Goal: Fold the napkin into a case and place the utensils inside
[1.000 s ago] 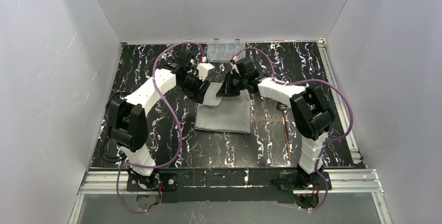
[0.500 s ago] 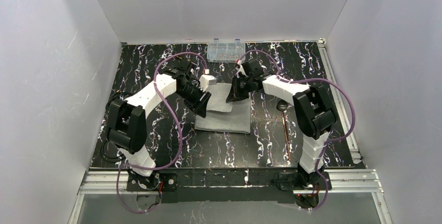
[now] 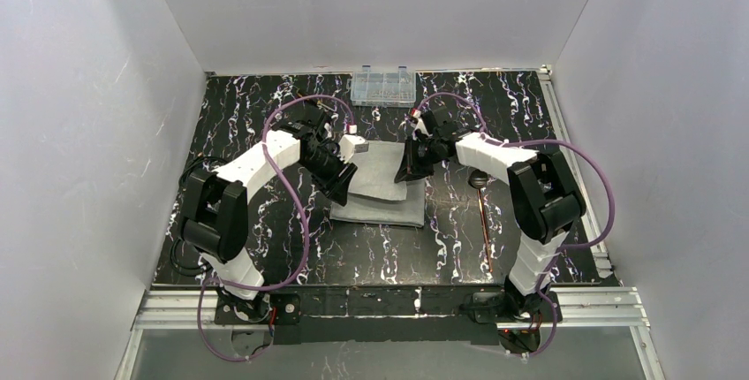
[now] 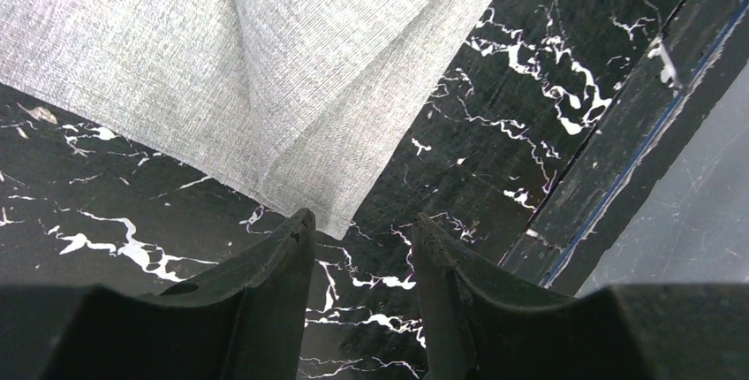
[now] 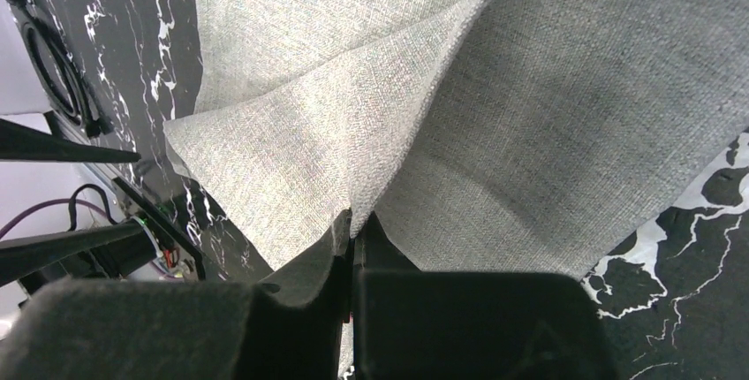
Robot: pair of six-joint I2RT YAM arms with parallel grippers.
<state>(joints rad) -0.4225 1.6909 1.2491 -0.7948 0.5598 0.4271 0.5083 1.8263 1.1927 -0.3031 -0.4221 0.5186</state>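
Left hand (image 4: 362, 223) parted, right hand (image 5: 355, 223) pinched tight

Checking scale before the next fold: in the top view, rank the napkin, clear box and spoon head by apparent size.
Largest to smallest:
1. napkin
2. clear box
3. spoon head

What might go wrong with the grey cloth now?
1. Only the right gripper pinches the napkin; if it pulls alone, the fold may go crooked.
2. The left gripper is open with the napkin's corner barely at its fingertips, so it might close on nothing.
3. The utensils lie close beside the right arm, which might nudge them.
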